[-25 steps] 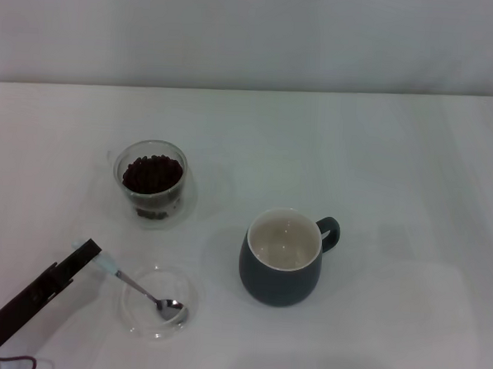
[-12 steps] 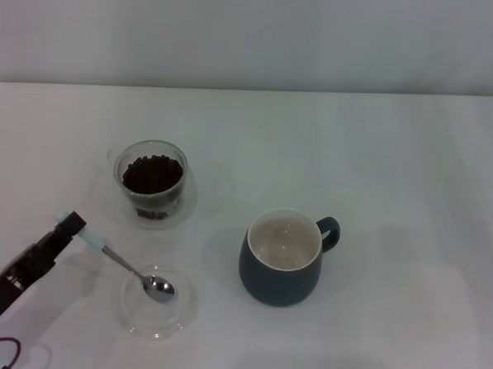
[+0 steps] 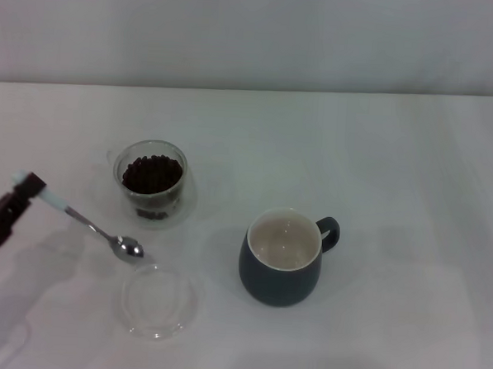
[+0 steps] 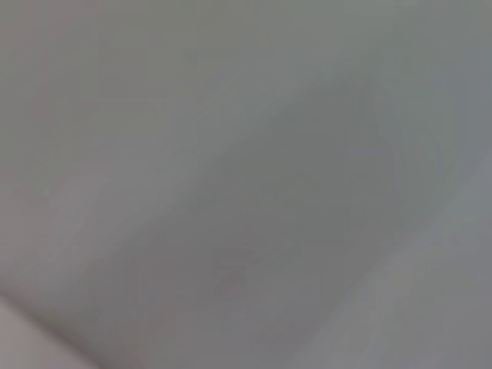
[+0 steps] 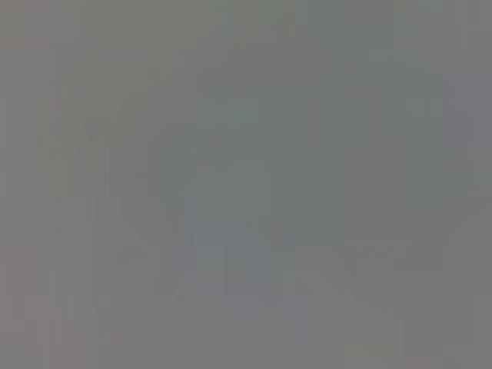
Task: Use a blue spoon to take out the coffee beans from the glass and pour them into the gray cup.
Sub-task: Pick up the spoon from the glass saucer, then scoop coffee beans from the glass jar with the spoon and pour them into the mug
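At the left edge of the head view my left gripper (image 3: 25,188) is shut on the pale blue handle of the blue spoon (image 3: 95,229). The spoon slants down to the right, its empty metal bowl hanging just left of and below the glass (image 3: 152,180). Dark coffee beans (image 3: 152,173) fill that glass. Right of centre stands the gray cup (image 3: 282,257), cream inside and empty, its handle pointing right. My right gripper is out of view. Both wrist views show only a blank grey surface.
A shallow clear glass dish (image 3: 159,301) lies empty on the white table (image 3: 394,200), just below the spoon's bowl and left of the cup. A pale wall runs along the table's far edge.
My left gripper has lifted the spoon out of the clear dish and carried it up and to the left, toward the glass. The dish now holds nothing.
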Tool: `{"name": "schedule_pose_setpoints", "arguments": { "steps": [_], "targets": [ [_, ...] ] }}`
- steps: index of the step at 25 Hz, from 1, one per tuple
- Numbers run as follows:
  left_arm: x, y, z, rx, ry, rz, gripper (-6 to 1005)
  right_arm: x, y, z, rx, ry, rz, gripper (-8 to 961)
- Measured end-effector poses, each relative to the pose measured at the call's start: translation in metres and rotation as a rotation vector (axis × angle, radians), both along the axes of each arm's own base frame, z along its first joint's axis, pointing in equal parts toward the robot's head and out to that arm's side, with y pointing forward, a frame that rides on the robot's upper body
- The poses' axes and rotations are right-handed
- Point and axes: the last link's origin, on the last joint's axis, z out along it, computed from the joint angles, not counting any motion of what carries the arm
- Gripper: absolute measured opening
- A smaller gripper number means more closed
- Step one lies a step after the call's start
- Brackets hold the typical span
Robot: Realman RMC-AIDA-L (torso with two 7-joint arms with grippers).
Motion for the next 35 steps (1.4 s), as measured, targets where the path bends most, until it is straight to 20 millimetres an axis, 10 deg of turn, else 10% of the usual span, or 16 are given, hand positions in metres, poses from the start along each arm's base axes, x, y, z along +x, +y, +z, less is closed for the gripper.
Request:
{"name": "schedule_pose_setpoints", "arguments": {
  "steps": [17,35],
  "targets": [
    [0.01,0.056,0.073,0.061,0.051,-0.129,134,-0.002,0.001,-0.003,-0.017,-0.004,0.009,472],
    [0.013,0.113,0.095,-0.089,0.226,-0.063,131,0.001,-0.003,-0.008,-0.025,0.02,-0.002,472]
  ]
}}
